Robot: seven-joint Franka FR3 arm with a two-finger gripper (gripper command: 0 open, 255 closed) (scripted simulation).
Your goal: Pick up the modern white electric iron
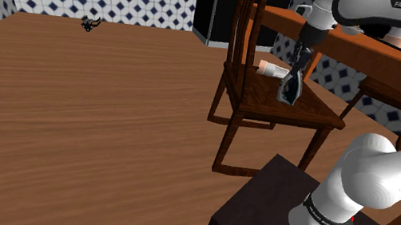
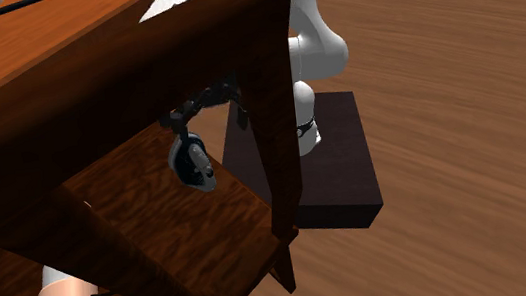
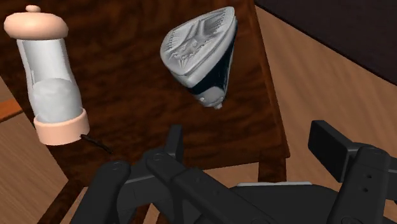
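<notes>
- Shows the grey iron [image 3: 198, 54] on the wooden chair seat [image 3: 133, 76], toward the seat edge nearest the stand, with its soleplate turned up toward the wrist camera.
- Places the black gripper [image 3: 249, 133] above the iron, apart from it.
- Has the fingers [image 3: 173, 137] spread wide, clasping nothing.
- Puts a clear, peach-capped mill [image 3: 54, 83] on its side on the same seat, left of the iron and farther off in the shoulder view, not touching it.
- Sets a wooden table [image 1: 376, 56] just behind the chair.
</notes>
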